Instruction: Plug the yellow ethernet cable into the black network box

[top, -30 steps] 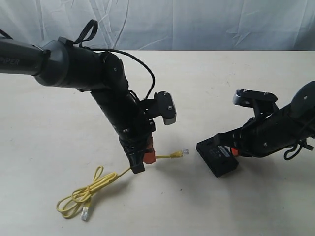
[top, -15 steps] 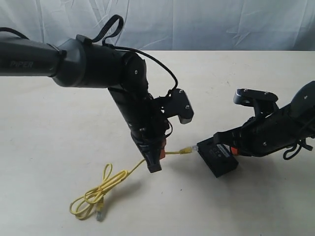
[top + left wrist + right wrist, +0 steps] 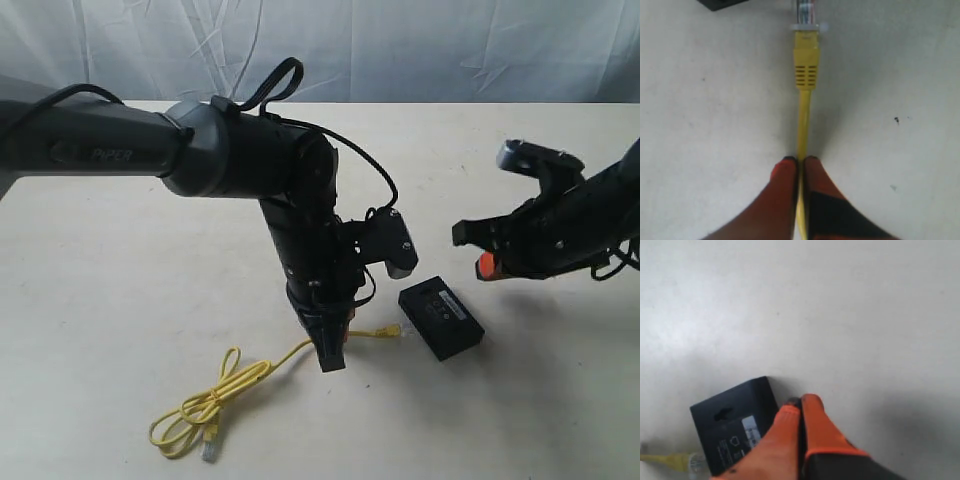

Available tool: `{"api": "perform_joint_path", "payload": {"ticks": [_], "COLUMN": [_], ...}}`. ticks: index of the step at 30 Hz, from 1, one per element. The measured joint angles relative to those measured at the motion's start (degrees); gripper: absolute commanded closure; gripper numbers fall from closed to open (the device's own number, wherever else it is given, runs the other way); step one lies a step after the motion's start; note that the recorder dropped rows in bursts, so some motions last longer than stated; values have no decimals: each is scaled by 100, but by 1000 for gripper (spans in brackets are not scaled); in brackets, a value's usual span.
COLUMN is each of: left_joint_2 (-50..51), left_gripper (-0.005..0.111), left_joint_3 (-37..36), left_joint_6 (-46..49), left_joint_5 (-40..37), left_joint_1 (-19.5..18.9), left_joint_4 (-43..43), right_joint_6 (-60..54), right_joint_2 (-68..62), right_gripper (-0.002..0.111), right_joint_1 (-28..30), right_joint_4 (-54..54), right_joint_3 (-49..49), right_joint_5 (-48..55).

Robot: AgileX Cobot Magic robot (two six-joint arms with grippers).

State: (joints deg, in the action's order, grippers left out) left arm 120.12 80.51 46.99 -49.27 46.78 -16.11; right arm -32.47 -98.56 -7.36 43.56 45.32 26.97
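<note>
My left gripper (image 3: pixel 331 352) is shut on the yellow ethernet cable (image 3: pixel 262 368), pinching the cord between its orange fingertips (image 3: pixel 786 170) a short way behind the plug. The clear plug (image 3: pixel 390 330) points at the near side of the black network box (image 3: pixel 441 319) and lies right by it; whether it is inside a port cannot be told. In the left wrist view the plug (image 3: pixel 805 14) runs off the frame's edge beside a corner of the box (image 3: pixel 720 3). My right gripper (image 3: pixel 483 264) hangs shut and empty above and to the right of the box (image 3: pixel 735 424).
The rest of the cable lies in a loose loop (image 3: pixel 200 410) on the pale table (image 3: pixel 120 290), its other plug (image 3: pixel 209 453) near the front edge. A white cloth backdrop (image 3: pixel 400 50) hangs behind the table.
My left arm has carried the cable to the right, bringing the plug up to the box. My right gripper has lifted off the box and drawn back up and to the right.
</note>
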Motion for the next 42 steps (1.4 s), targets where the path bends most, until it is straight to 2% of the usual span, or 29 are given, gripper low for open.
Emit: {"api": "perform_joint_path", "payload": {"ticks": [4,12,34,42], "left_joint_2": [0,0,4,4], "left_gripper": [107,107,107,107], "left_joint_3": [0,0,0,0], "left_joint_6": [-53,-165,-176,-176], "left_joint_5": [76,121,180,113], "left_joint_1": [0,0,0,0], "left_joint_4": [-1,34,41,332], "right_joint_6": [-736,-2010,-2153,-2153], "right_joint_2": [-10,-737,-1140,-1140], "right_gripper": [109,109,109,109], "right_joint_1": [606,640,640,640], "right_joint_4": [299,1172,1340,1353], "right_joint_3": [275,282,282,282], "right_joint_5": [781,1546,1727,1727]}}
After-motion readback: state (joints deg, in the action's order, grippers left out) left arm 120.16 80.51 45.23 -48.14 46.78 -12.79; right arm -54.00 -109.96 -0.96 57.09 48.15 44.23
